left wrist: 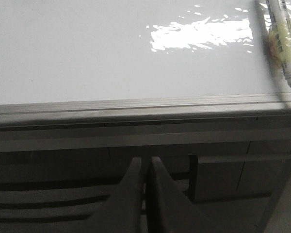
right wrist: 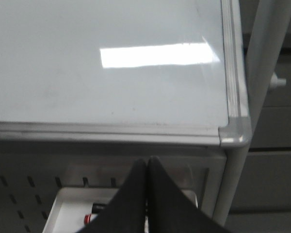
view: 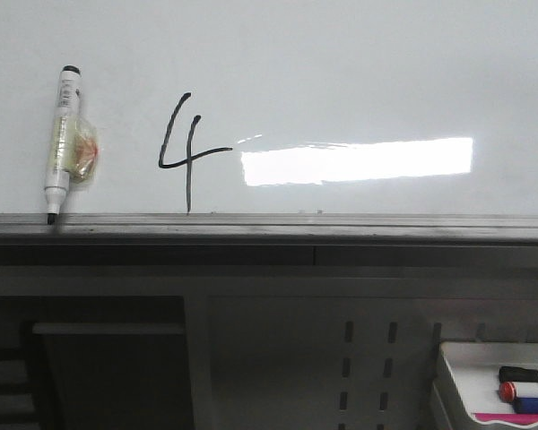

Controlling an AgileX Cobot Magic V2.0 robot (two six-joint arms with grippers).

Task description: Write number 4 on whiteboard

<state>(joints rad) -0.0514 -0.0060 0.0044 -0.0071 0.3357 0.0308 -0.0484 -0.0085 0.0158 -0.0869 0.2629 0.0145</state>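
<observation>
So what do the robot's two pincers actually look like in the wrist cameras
Both look alike: the left pincer and right pincer each show two dark, nearly black, smooth matte fingers tapering to narrow tips. No cables, markings or labels are visible; the arms themselves are out of view.

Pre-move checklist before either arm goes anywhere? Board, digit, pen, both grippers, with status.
1. The number 4 on the whiteboard: drawn, strokes complete and legible. Ok.
2. Marker pen: lies on the board left of the digit, tip at the lower frame, uncapped, held by neither arm. Ok if writing is finished.
3. Left gripper: fingers together, nothing between them, below the board's edge. Ok.
4. Right gripper: fingers together, empty, below the board's corner. Ok.
5. Marker tray: holds spare markers with black, red and blue ends. Ok.
6. Pen's cap: cannot tell where it is.
</observation>
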